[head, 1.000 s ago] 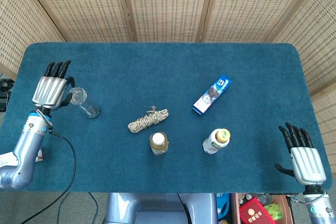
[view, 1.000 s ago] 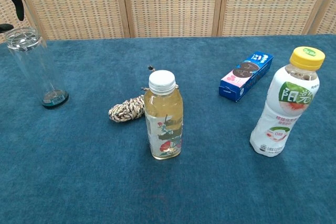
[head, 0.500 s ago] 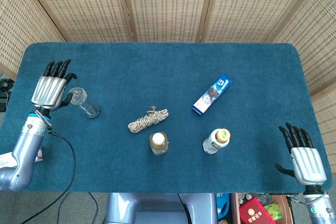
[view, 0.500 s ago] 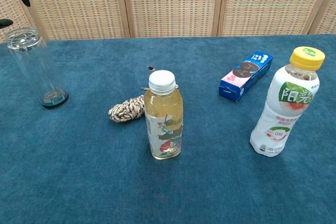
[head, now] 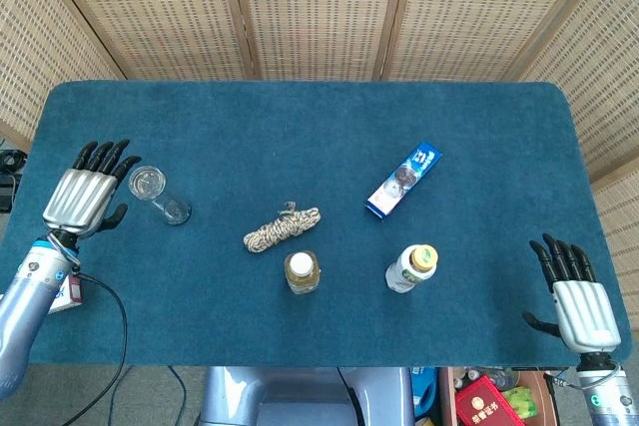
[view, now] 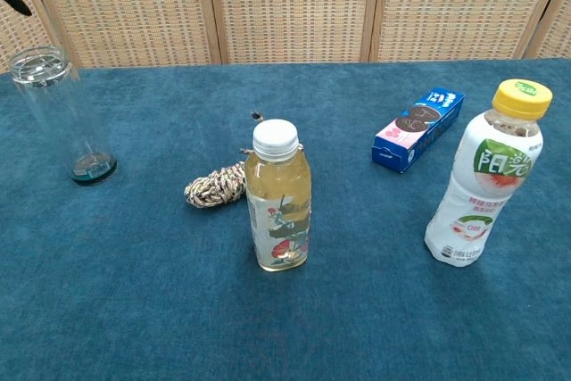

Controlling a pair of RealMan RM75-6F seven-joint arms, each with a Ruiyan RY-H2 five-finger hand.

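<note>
At the left edge of the head view, about halfway down, the left hand (head: 80,197) hovers over the blue table (head: 300,127) with its dark fingers (head: 103,155) spread and pointing up the frame, holding nothing. Just to its right, apart from the fingertips, stands a clear empty glass tumbler (head: 158,195); in the chest view the same tumbler (view: 61,115) stands upright at the far left, with a dark fingertip of that hand barely showing in the upper left corner.

Toward the middle of the head view, right of the tumbler and well apart from it, lies a coiled bundle of rope (head: 281,227). Just below the rope stands a bottle of pale yellow drink with a white cap (head: 302,271); in the chest view this bottle (view: 277,195) is upright at the centre, with the rope (view: 214,185) just to its left. Further right stands a white bottle with a yellow cap (head: 412,268), upright at the right edge of the chest view (view: 485,186). Above it in the head view lies a blue packet of biscuits (head: 403,180), set diagonally.

At the lower right corner of the head view, the right hand (head: 574,296) hovers near the table's edge, fingers apart and holding nothing, well away from every object. Woven cane screens (head: 319,7) fill the top of both views.
</note>
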